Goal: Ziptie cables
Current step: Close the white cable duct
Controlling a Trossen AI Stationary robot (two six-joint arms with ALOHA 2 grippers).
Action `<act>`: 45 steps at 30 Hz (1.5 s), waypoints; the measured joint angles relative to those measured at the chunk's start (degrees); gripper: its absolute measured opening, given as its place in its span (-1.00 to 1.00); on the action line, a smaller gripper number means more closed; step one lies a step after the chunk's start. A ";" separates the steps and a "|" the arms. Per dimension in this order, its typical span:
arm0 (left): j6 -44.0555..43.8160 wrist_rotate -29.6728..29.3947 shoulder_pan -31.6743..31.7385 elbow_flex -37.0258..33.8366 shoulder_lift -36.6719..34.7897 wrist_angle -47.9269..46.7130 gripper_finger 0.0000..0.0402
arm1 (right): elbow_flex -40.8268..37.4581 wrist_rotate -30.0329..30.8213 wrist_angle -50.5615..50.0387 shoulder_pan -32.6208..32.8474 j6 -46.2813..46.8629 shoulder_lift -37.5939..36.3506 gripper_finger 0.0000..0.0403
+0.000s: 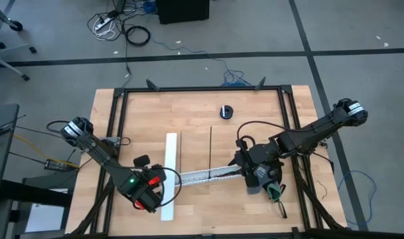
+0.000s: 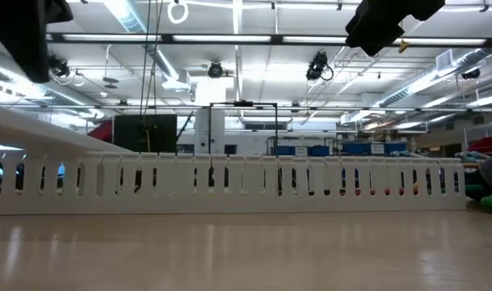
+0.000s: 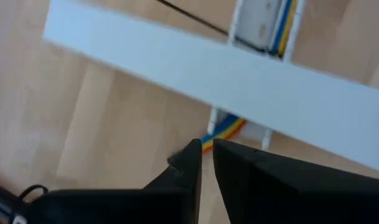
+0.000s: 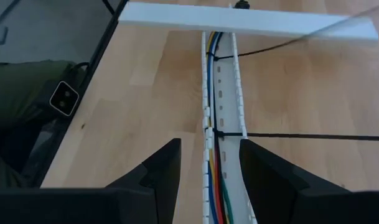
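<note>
Wooden tabletop (image 1: 195, 116): cables (image 4: 215, 180) sit in the slotted channel (image 4: 221, 124), zipties (image 4: 301, 135) looped across. Right pincer (image 4: 209, 163) half-open above the channel, not touching it. Left pincer (image 3: 206, 163) nearly shut at cable ends, grip unclear.

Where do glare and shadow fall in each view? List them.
Low view: ceiling lights glare behind the white slotted channel, with a soft sheen on the table. High view: even light, faint shadows. Left wrist view: the flat white strip is brightly lit. Right wrist view: even light on the cables, no glare.
</note>
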 joint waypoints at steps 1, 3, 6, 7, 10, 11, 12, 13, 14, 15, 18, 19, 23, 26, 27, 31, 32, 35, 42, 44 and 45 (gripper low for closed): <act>0.09 -0.71 0.31 0.19 0.00 -0.04 -0.84 | 0.00 0.00 -0.04 0.00 -0.09 0.00 -0.21; -1.57 -1.40 0.72 0.60 0.00 -0.04 -0.85 | 0.00 0.00 -0.05 0.00 -0.57 0.00 -0.21; -2.99 -3.45 0.75 0.69 0.00 2.20 -0.85 | 0.00 0.01 -0.18 0.00 -1.55 0.00 -0.21; -2.59 -3.88 0.76 0.69 0.00 2.71 -0.85 | 0.00 0.02 -0.18 -0.07 -1.57 0.00 -0.21; -0.23 -5.45 1.07 0.69 0.00 3.88 -0.85 | 0.00 0.00 -0.64 -0.11 -1.98 0.00 -0.21; -0.13 -6.39 1.12 0.72 0.00 4.91 -0.85 | 0.00 0.02 -0.72 -0.11 -2.00 0.00 -0.21; -0.08 -7.34 1.12 0.78 0.00 5.34 -0.85 | 0.00 0.02 -0.82 -0.11 -2.02 0.00 -0.21; 0.30 -8.48 1.14 0.78 0.00 5.38 -0.85 | 0.00 0.02 -0.90 -0.10 -2.02 -0.02 -0.21; 1.36 -9.44 1.14 0.78 0.04 5.74 -0.85 | 0.00 0.02 -1.00 -0.04 -2.02 -0.02 -0.21; 2.50 -10.10 1.19 0.78 0.14 6.53 -0.85 | 0.00 0.02 -1.17 0.03 -2.03 -0.02 -0.21; 5.74 -11.61 1.25 0.17 0.26 9.80 -0.85 | 0.00 0.02 -1.71 0.07 -2.07 -0.02 -0.21; 6.06 -12.46 1.43 -0.26 0.26 10.77 -0.85 | 0.00 0.02 -1.97 0.07 -2.07 -0.02 -0.21; 3.48 -13.32 2.98 -1.60 0.26 14.10 -0.83 | 0.00 0.02 -2.35 0.09 -2.07 -0.02 -0.21; -1.55 -13.36 4.63 -1.75 0.26 14.22 -0.74 | 0.00 0.04 -2.78 0.09 -2.07 -0.02 -0.21; -4.18 -13.41 5.28 -1.75 0.26 14.22 -0.69 | 0.00 0.02 -2.78 0.09 -2.07 -0.02 -0.21; -16.71 -7.43 9.65 -1.77 0.26 12.08 -0.45 | 0.00 0.04 -3.43 0.02 -2.67 -0.02 -0.21; -17.49 -4.81 10.87 -1.80 0.26 11.80 -0.40 | 0.00 0.05 -3.64 -0.03 -3.07 -0.02 -0.21; -20.14 0.79 13.86 -1.80 0.26 11.10 -0.27 | 0.00 1.47 -5.31 -0.04 -4.30 -0.02 -0.21; -24.96 7.02 18.66 -1.80 0.26 11.02 -0.08 | 0.02 6.94 -12.03 -0.04 -4.67 -0.04 -0.21; -26.33 7.45 19.15 -1.80 0.26 11.30 -0.02 | 0.02 8.11 -14.23 -0.07 -4.58 -0.02 -0.21; -26.77 6.85 19.26 -1.80 0.26 11.54 0.01 | 0.02 8.49 -15.15 -0.07 -4.42 -0.02 -0.21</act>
